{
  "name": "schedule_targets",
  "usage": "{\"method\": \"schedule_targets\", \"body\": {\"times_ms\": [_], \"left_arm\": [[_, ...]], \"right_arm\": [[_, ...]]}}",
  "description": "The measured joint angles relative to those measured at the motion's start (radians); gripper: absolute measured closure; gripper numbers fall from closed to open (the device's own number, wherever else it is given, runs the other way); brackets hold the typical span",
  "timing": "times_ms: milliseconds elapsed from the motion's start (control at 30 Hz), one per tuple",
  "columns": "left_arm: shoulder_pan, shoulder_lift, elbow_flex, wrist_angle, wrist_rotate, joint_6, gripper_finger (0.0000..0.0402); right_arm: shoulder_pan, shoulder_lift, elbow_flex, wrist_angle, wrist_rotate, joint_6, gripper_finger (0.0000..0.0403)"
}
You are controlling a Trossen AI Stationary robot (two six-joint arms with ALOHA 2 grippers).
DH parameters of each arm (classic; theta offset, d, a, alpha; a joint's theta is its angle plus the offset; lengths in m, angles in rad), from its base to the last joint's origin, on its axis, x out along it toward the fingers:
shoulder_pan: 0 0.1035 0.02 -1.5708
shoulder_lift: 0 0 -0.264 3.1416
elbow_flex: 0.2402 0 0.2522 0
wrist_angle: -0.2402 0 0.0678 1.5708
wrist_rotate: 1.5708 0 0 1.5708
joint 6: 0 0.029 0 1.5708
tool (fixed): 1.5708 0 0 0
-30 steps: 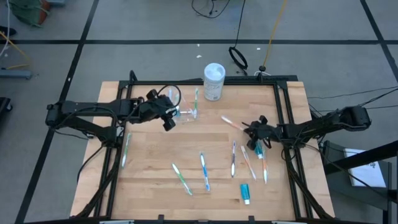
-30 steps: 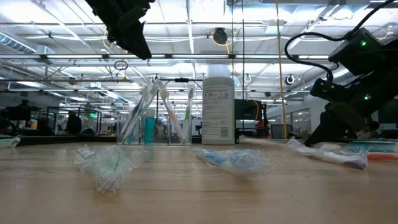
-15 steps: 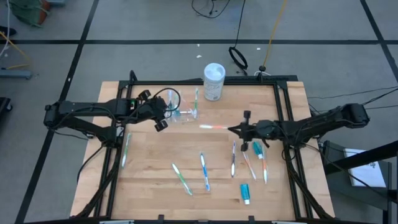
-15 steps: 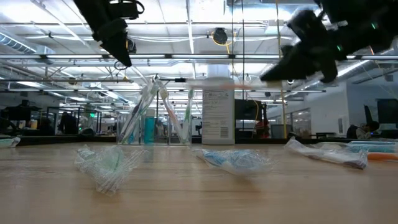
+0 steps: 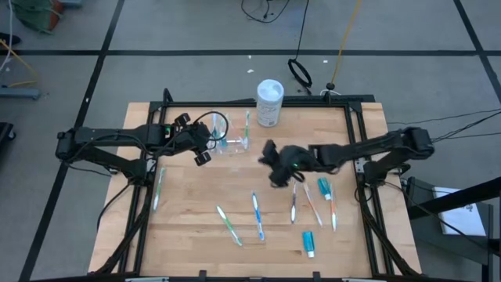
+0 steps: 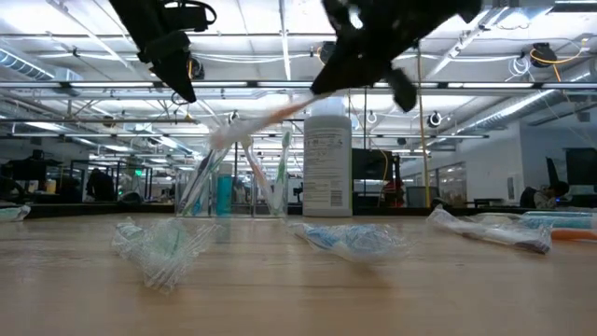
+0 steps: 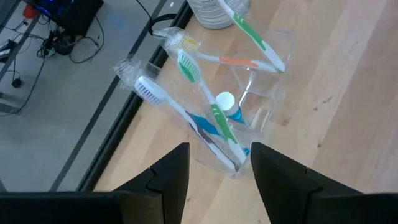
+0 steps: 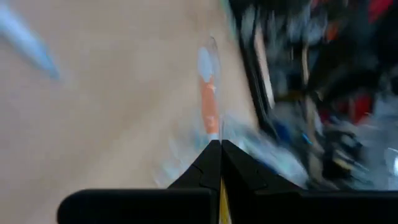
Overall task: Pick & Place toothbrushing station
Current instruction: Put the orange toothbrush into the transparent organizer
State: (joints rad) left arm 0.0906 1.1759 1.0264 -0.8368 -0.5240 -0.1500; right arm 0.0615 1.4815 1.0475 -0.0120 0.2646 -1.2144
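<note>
The toothbrushing station (image 5: 232, 143), a small clear holder with several toothbrushes and a small tube in it, stands at the table's far left; the left wrist view shows it too (image 7: 249, 106). My left gripper (image 7: 219, 152) hangs open above and just left of it (image 5: 203, 150). My right gripper (image 5: 266, 157) is in the air right of the station, shut on an orange-and-white toothbrush (image 6: 266, 119) in a clear wrapper. My right gripper pinches one end of the toothbrush (image 8: 210, 134) between its two fingers. The brush runs on beyond the fingertips, along the line of the fingers. It is lifted clear of the table, and its free end (image 6: 224, 138) slants down toward the station.
A white lidded tub (image 5: 269, 102) stands behind the station at the far edge. Several wrapped toothbrushes (image 5: 257, 215) and two teal tubes (image 5: 308, 243) lie on the near and right parts of the table. One more brush (image 5: 158, 188) lies along the left edge.
My right gripper has lifted the orange toothbrush off the right side of the table and carried it up and left toward the station, rolling its wrist on the way. My left gripper has tipped a little and then kept still.
</note>
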Motion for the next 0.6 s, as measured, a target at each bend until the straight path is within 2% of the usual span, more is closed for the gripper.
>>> {"method": "schedule_targets", "body": {"times_ms": [67,133,367,467,600], "left_arm": [[0.000,0.000,0.000,0.000,0.000,-0.004,0.0224],[0.000,0.000,0.000,0.000,0.000,-0.003,0.0224],[0.000,0.000,0.000,-0.005,0.000,-0.003,0.0224],[0.000,0.000,0.000,-0.005,0.000,-0.003,0.0224],[0.000,0.000,0.000,0.007,-0.027,0.020,0.0224]], "right_arm": [[-0.028,0.037,0.064,-0.042,0.112,-0.125,0.0403],[-0.064,0.054,0.115,-0.046,0.154,-0.226,0.0403],[-0.170,0.047,0.153,-0.120,0.087,-0.491,0.0403],[-0.206,0.046,0.153,-0.172,0.040,-0.553,0.0403],[-0.236,0.047,0.132,-0.151,-0.004,-0.604,0.0403]]}}
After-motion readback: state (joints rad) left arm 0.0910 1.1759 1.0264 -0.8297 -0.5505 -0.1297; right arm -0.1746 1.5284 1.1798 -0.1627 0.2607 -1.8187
